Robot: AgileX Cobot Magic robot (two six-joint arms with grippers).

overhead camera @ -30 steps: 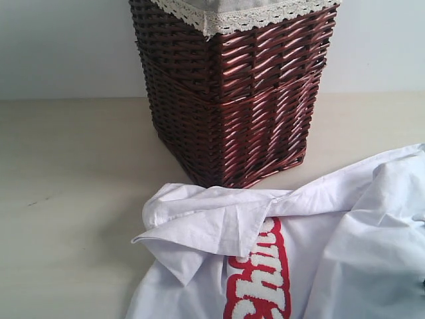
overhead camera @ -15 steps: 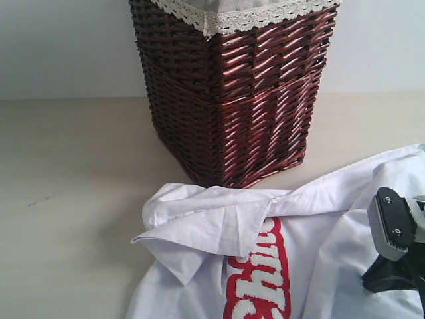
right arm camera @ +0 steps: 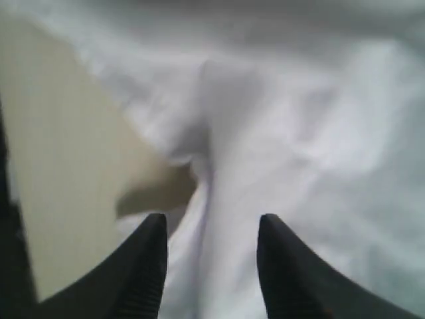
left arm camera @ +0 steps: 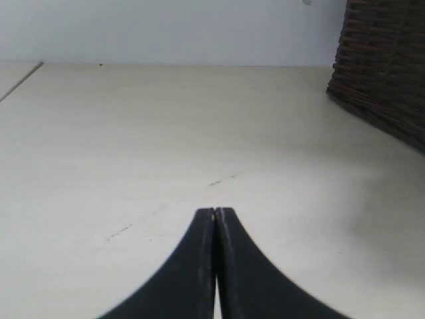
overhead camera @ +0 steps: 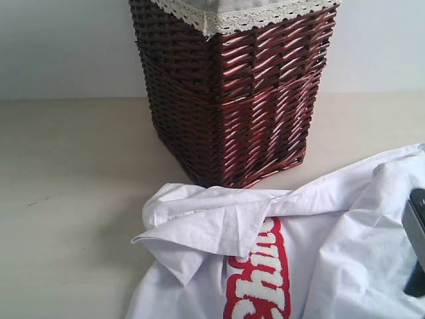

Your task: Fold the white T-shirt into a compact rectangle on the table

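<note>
Standing at the upper middle of the exterior frame, a dark wicker basket point(overhead camera: 232, 93) with a lace-edged liner point(overhead camera: 246, 16) closed off the far side of the table point(overhead camera: 73, 199). Its near corner sat just beside the bunched upper edge of the white T-shirt point(overhead camera: 332, 252). The shirt lay crumpled across the lower right, running off the bottom and right edges, with its red-outlined lettering point(overhead camera: 262, 279) at the bottom centre. The left third of the frame, below the wall, was bare tabletop, marked only by a small dark scuff point(overhead camera: 33, 201).

The right gripper point(right arm camera: 212, 229) showed at the right edge as a dark sliver over the shirt. Its jaws stood apart above a raised fold of cloth, clamping nothing; the blur hid any contact. The left gripper point(left arm camera: 216, 214) was pressed together and empty over bare table, well apart from the basket.
</note>
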